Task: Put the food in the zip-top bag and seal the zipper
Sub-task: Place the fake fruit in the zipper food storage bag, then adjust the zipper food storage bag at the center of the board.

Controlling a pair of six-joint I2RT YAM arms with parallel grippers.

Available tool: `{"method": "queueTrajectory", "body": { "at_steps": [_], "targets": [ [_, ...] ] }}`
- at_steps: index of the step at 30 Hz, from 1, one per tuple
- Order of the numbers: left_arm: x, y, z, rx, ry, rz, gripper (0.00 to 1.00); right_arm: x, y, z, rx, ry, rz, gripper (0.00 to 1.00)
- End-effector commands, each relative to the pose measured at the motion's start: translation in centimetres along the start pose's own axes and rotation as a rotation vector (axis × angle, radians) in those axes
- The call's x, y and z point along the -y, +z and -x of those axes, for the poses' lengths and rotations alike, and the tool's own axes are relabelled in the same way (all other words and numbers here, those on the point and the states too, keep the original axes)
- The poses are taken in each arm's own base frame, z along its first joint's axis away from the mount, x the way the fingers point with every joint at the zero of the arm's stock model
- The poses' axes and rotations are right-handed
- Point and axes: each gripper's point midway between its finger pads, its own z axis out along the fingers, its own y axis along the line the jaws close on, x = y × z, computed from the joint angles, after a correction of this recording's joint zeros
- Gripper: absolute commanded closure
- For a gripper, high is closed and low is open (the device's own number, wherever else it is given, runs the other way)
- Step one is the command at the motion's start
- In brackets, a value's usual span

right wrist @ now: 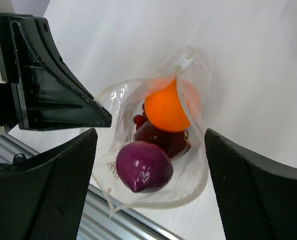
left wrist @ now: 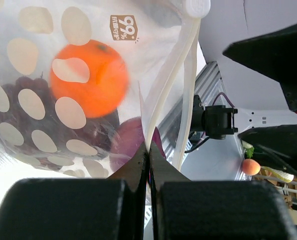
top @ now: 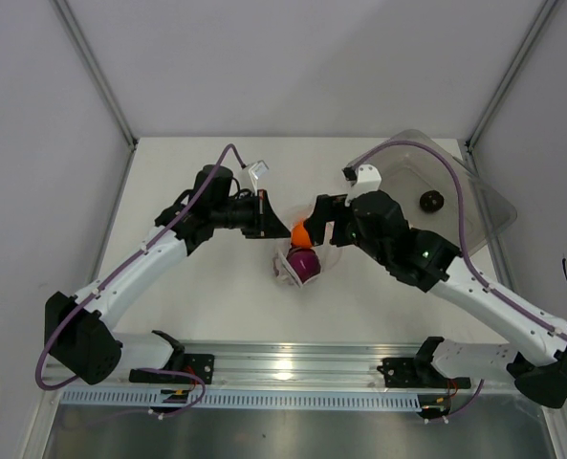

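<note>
The clear zip-top bag [top: 299, 260] hangs between my two grippers. It holds an orange ball [top: 300, 232], a purple-red onion-like ball [top: 304, 264] and dark red grapes [right wrist: 164, 140]. My left gripper [top: 269, 218] is shut on the bag's mouth edge, on the white zipper strip [left wrist: 164, 95]; the jaws meet on the plastic in the left wrist view [left wrist: 149, 150]. My right gripper [right wrist: 150, 132] is wide open above the bag, with nothing between its fingers. A dark plum-like ball [top: 430, 200] lies in the bin.
A rigid clear plastic bin [top: 474, 196] stands at the back right of the white table. A metal rail [top: 293, 368] runs along the near edge, just below the bag. Grey walls close in the left, back and right sides.
</note>
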Motion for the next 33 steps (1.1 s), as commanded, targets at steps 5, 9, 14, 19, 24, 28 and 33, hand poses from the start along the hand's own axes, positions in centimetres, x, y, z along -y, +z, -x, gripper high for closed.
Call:
{"method": "queueTrajectory", "body": {
  "at_steps": [5,9,14,19,24,28,33],
  "targets": [
    [2.6,-1.2,2.0,0.063,0.062,-0.056,0.99,2.3,-1.8,-3.1,-0.064,0.077,-0.068,0.22],
    [2.7,-1.3,2.1,0.066,0.064,-0.058,0.99,2.8,-1.6,-4.8,-0.090,0.097,-0.078,0.29],
    [2.6,-1.3,2.0,0.062,0.064,-0.055,0.99,2.9,-0.4,-7.4,-0.145,0.120,-0.077,0.34],
    [2.7,-1.2,1.9,0.059,0.062,-0.061,0.99,2.7,0.8,-9.2,-0.172,0.127,-0.048,0.46],
    [2.7,-1.5,1.9,0.063,0.065,-0.058,0.99,2.1,1.8,-9.2,-0.183,0.120,-0.031,0.87],
    [2.9,-2.0,1.6,0.069,0.074,-0.052,1.00,2.0,1.5,-7.4,-0.143,0.113,-0.035,1.00],
    [4.3,-2.5,1.0,0.075,0.075,-0.087,0.99,1.9,0.5,-3.8,-0.071,0.105,-0.028,1.00]
  ]
}}
